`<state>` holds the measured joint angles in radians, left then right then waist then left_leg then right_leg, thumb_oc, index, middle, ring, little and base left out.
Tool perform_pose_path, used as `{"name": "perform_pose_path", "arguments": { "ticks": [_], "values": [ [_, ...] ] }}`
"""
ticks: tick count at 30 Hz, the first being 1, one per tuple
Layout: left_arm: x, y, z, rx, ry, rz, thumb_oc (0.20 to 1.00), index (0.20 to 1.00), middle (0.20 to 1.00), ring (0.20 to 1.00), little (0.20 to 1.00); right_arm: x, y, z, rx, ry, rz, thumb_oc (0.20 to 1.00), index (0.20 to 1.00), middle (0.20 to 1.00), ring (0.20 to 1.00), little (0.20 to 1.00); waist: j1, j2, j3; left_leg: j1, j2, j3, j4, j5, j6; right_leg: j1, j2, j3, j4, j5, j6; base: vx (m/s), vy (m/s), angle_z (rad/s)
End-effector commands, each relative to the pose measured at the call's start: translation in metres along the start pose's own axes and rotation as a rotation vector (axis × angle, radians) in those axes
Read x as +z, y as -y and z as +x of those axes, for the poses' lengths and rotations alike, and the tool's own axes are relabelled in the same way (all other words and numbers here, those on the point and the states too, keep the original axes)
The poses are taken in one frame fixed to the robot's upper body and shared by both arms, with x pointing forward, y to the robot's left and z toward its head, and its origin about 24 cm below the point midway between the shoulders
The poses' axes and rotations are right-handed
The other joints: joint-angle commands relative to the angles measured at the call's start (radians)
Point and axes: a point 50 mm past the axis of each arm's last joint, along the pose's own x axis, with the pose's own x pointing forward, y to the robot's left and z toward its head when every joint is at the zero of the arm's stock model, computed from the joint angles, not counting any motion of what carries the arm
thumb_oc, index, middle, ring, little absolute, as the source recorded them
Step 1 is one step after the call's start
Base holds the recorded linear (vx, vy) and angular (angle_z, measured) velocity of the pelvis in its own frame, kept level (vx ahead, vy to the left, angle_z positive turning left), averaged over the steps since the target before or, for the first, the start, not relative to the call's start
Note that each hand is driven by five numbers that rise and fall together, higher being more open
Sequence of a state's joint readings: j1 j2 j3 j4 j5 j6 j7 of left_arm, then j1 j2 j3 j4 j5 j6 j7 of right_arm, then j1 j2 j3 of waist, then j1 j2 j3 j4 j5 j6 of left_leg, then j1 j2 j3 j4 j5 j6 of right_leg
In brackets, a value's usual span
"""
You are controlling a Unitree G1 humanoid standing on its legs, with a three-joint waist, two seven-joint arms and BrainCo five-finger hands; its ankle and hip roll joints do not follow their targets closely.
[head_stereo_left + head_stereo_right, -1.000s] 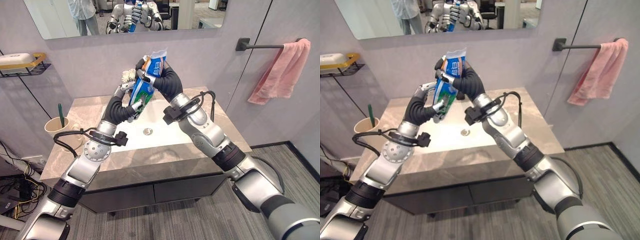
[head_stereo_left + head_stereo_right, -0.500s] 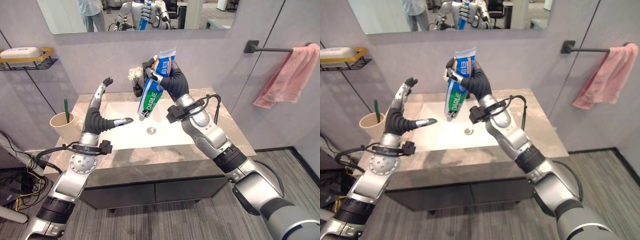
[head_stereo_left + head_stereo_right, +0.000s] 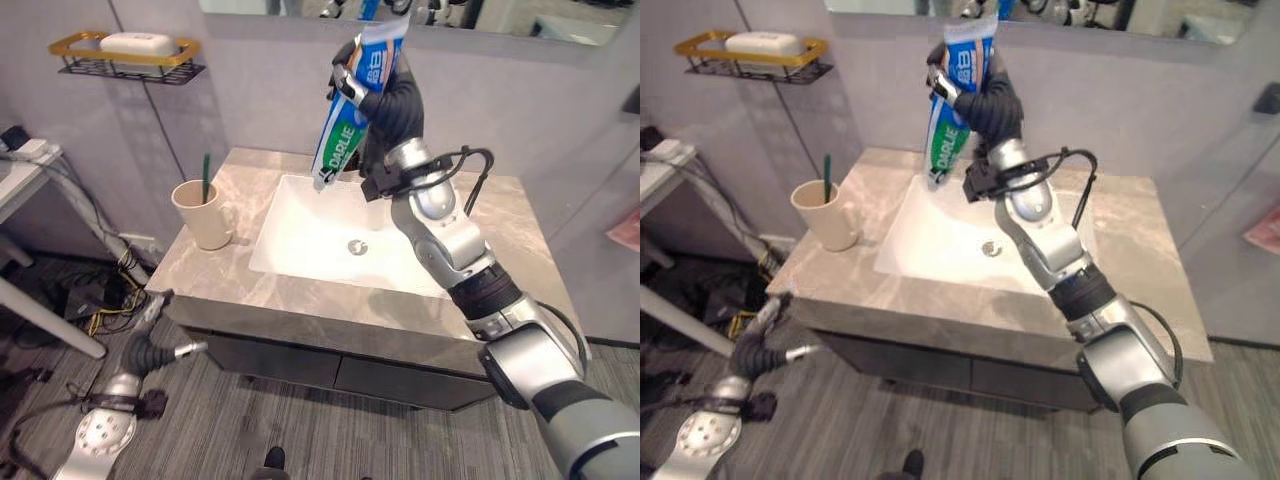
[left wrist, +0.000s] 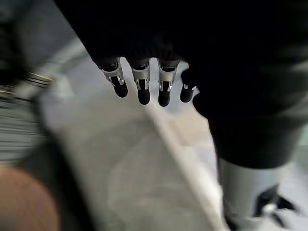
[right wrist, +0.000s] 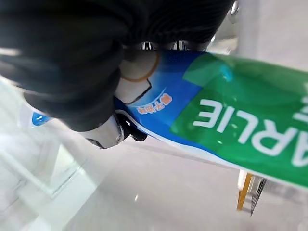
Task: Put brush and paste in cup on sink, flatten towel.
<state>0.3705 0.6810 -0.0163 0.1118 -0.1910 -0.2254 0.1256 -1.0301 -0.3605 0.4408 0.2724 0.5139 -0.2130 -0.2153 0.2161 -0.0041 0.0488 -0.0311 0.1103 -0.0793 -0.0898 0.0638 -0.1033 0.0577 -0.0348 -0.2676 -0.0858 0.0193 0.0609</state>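
A blue and green toothpaste tube (image 3: 345, 125) hangs cap-down above the white sink basin (image 3: 310, 235), with my right hand (image 3: 388, 100) shut on its upper end. In the right wrist view the tube (image 5: 231, 122) runs under the curled fingers (image 5: 108, 134). A beige cup (image 3: 205, 212) with a green toothbrush (image 3: 206, 172) upright in it stands on the stone counter (image 3: 250, 290), left of the basin. My left hand (image 3: 148, 340) hangs below the counter's front edge at the lower left, its fingers (image 4: 139, 86) straight and holding nothing. A corner of pink towel (image 3: 626, 222) shows at the right edge.
A yellow wire shelf (image 3: 125, 58) with a white soap bar is fixed to the wall above and left of the cup. A drain (image 3: 357, 246) sits in the basin's middle. Cables and a white table leg (image 3: 45, 325) lie on the floor at the left.
The camera has swung left and down. My left hand dropped from beside the tube to below the counter's front edge. The right hand keeps its hold on the tube.
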Motion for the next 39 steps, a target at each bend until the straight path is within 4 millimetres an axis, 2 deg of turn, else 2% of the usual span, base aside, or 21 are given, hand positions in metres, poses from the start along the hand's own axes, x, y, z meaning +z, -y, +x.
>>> {"name": "perform_pose_path", "arguments": {
  "ticks": [1,3,5,10,16,17,19,20,21,22,24,26,36,39],
  "values": [
    [0.015,-0.019,0.01,-0.008,0.064,0.078,1.0,1.0,1.0,1.0,1.0,0.046,0.004,0.029,-0.037,0.215,-0.039,0.2,0.2,0.2,0.2,0.2,0.011,-0.087,-0.039,0.013,-0.001,-0.002,0.003,-0.002,0.014,0.003,-0.089,0.042,-0.002,0.026,0.062,-0.01,0.018,0.31],
    [0.011,-0.019,0.009,-0.015,0.047,0.1,1.0,1.0,1.0,1.0,1.0,0.049,0.007,0.03,-0.043,0.223,-0.054,0.2,0.2,0.2,0.2,0.2,0.021,-0.089,-0.037,0.003,-0.005,-0.016,0.003,0.002,0.014,0.003,-0.091,0.029,-0.002,0.025,0.064,0.0,0.019,0.47],
    [-0.006,-0.014,0.008,-0.005,-0.029,0.063,1.0,1.0,1.0,1.0,1.0,0.058,0.014,0.035,-0.072,0.246,-0.101,0.2,0.2,0.2,0.2,0.2,0.053,-0.097,-0.031,-0.028,-0.02,-0.059,0.003,0.014,0.014,0.004,-0.099,-0.009,-0.002,0.022,0.069,0.01,0.038,0.39],
    [-0.026,-0.006,0.006,-0.038,-0.121,0.084,1.0,1.0,1.0,1.0,1.0,0.058,0.014,0.039,-0.092,0.244,-0.128,0.2,0.2,0.2,0.2,0.2,0.091,-0.101,-0.02,-0.062,-0.043,-0.109,0.003,0.026,0.018,0.008,-0.115,-0.056,-0.002,0.023,0.076,0.02,0.037,0.43],
    [-0.058,-0.004,-0.001,-0.04,-0.275,0.128,1.0,1.0,1.0,1.0,1.0,0.059,0.02,0.046,-0.12,0.226,-0.168,0.2,0.2,0.2,0.2,0.2,0.11,-0.102,-0.011,-0.086,-0.064,-0.13,0.003,0.029,0.027,-0.001,-0.128,-0.075,-0.002,0.027,0.086,0.02,0.041,0.16],
    [-0.058,-0.004,-0.001,-0.04,-0.274,0.128,1.0,1.0,1.0,1.0,1.0,0.059,0.02,0.046,-0.12,0.226,-0.168,0.2,0.2,0.2,0.2,0.2,0.111,-0.102,-0.011,-0.087,-0.064,-0.13,0.003,0.029,0.027,-0.001,-0.128,-0.075,-0.002,0.027,0.086,0.03,0.054,0.05],
    [-0.088,0.0,-0.014,-0.036,-0.419,0.182,1.0,1.0,1.0,1.0,1.0,0.057,0.021,0.05,-0.134,0.209,-0.205,0.2,0.2,0.2,0.2,0.2,0.121,-0.106,-0.008,-0.091,-0.071,-0.128,0.003,0.027,0.032,-0.007,-0.135,-0.07,-0.002,0.029,0.09,0.06,0.063,0.01],
    [-0.097,0.001,-0.019,-0.026,-0.47,0.189,1.0,1.0,1.0,1.0,1.0,0.056,0.023,0.051,-0.146,0.203,-0.22,0.2,0.2,0.2,0.2,0.2,0.126,-0.109,-0.007,-0.09,-0.071,-0.127,0.003,0.022,0.033,-0.006,-0.136,-0.068,-0.002,0.025,0.091,0.03,0.041,-0.01],
    [-0.097,0.001,-0.019,-0.026,-0.468,0.188,1.0,1.0,1.0,1.0,1.0,0.057,0.023,0.051,-0.146,0.204,-0.221,0.2,0.2,0.2,0.2,0.2,0.125,-0.109,-0.008,-0.094,-0.073,-0.129,0.003,0.027,0.034,-0.009,-0.137,-0.069,-0.002,0.029,0.091,0.04,0.045,-0.02],
    [-0.115,0.007,-0.028,0.018,-0.58,0.092,1.0,1.0,1.0,1.0,1.0,0.054,0.026,0.053,-0.16,0.183,-0.239,0.2,0.2,0.2,0.2,0.2,0.132,-0.114,-0.006,-0.099,-0.078,-0.131,0.003,0.024,0.036,-0.011,-0.141,-0.069,-0.002,0.029,0.093,0.02,0.046,-0.01],
    [-0.128,0.01,-0.037,0.143,-0.679,-0.095,1.0,1.0,1.0,1.0,1.0,0.054,0.03,0.054,-0.174,0.171,-0.242,0.2,0.2,0.2,0.2,0.2,0.137,-0.117,-0.002,-0.107,-0.083,-0.14,0.003,0.026,0.039,-0.015,-0.144,-0.072,-0.002,0.033,0.094,0.02,0.026,-0.01],
    [-0.124,0.013,-0.033,0.079,-0.647,-0.018,1.0,1.0,1.0,1.0,1.0,0.055,0.03,0.055,-0.172,0.174,-0.242,0.2,0.2,0.2,0.2,0.2,0.135,-0.119,0.0,-0.116,-0.089,-0.145,0.003,0.03,0.043,-0.02,-0.148,-0.075,-0.002,0.038,0.095,0.02,0.041,0.04],
    [-0.118,0.023,-0.02,0.072,-0.621,-0.049,1.0,1.0,1.0,1.0,1.0,0.058,0.045,0.057,-0.245,0.17,-0.289,0.2,0.2,0.2,0.2,0.2,0.157,-0.132,0.008,-0.132,-0.121,-0.209,0.003,0.031,0.047,0.01,-0.163,-0.128,-0.002,0.033,0.099,0.04,0.02,0.18],
    [-0.121,0.025,-0.021,0.079,-0.64,-0.057,1.0,1.0,1.0,1.0,1.0,0.057,0.052,0.056,-0.274,0.164,-0.299,0.2,0.2,0.2,0.2,0.2,0.165,-0.132,0.01,-0.138,-0.131,-0.222,0.003,0.034,0.049,0.016,-0.17,-0.144,-0.002,0.035,0.102,0.04,0.037,0.27]
  ]
}}
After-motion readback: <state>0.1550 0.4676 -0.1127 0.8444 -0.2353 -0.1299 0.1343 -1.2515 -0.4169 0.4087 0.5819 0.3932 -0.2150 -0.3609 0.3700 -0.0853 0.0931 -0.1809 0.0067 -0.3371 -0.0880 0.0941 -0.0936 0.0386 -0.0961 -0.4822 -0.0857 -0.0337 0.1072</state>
